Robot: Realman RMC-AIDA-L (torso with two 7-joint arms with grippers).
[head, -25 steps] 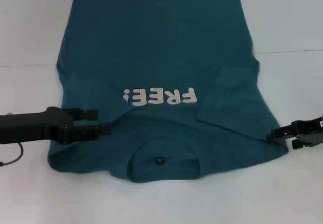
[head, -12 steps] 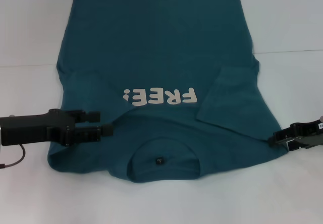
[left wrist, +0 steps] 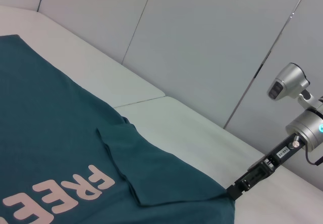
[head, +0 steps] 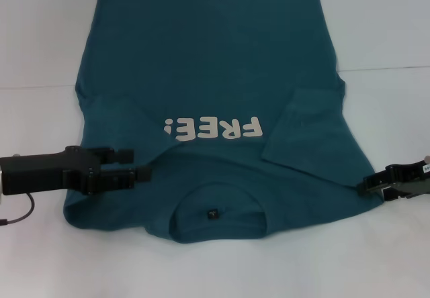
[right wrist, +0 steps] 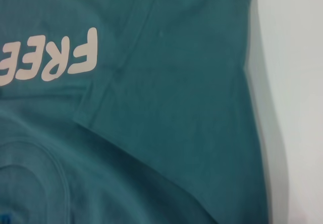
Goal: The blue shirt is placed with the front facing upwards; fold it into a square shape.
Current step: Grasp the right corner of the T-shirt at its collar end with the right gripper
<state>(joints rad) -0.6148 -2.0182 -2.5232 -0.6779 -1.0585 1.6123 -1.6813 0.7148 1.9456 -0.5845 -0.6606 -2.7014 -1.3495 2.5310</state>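
We see the blue shirt (head: 208, 103) spread front-up on the white table (head: 40, 50), collar nearest us, with both sleeves folded inward over the body and the white "FREE!" lettering (head: 213, 129) across the chest. Our left gripper (head: 140, 165) lies over the shirt's left shoulder area, its 2 fingers spread slightly apart with nothing between them. Our right gripper (head: 365, 182) sits at the shirt's right edge, touching the fabric; its fingers are open and closing.
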